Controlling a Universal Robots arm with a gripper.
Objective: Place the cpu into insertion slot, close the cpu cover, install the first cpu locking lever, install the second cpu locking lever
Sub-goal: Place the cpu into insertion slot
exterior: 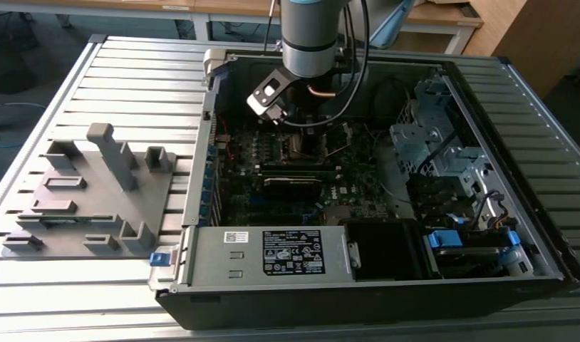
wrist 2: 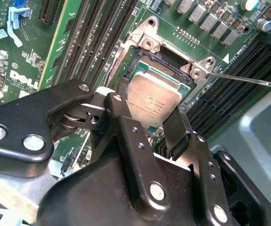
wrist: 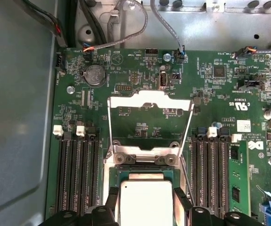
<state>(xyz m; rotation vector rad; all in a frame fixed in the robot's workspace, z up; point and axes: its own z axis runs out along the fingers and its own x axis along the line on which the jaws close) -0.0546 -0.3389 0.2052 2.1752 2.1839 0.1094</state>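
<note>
In both wrist views the silver-topped cpu (wrist 2: 156,96) (wrist: 146,207) sits between my two black fingers (wrist 2: 119,106), directly over the black insertion slot (wrist 2: 161,63) (wrist: 142,175). My gripper (wrist 2: 148,102) (wrist: 146,200) is shut on the chip's two opposite edges. I cannot tell whether the chip rests in the slot or hangs just above it. The silver cpu cover (wrist: 149,98) is swung open, away from the slot. Thin locking lever rods (wrist: 187,129) (wrist 2: 248,81) stand free beside it. In the exterior view my gripper (exterior: 304,139) hangs low inside the open computer case.
Long black memory slots (wrist: 76,174) flank the socket on both sides, one holding a green module (wrist: 236,188). The case holds a power supply (exterior: 271,253), drive cages (exterior: 442,149) and cables (wrist: 126,19). A grey fixture plate (exterior: 90,192) lies on the table at the exterior view's left.
</note>
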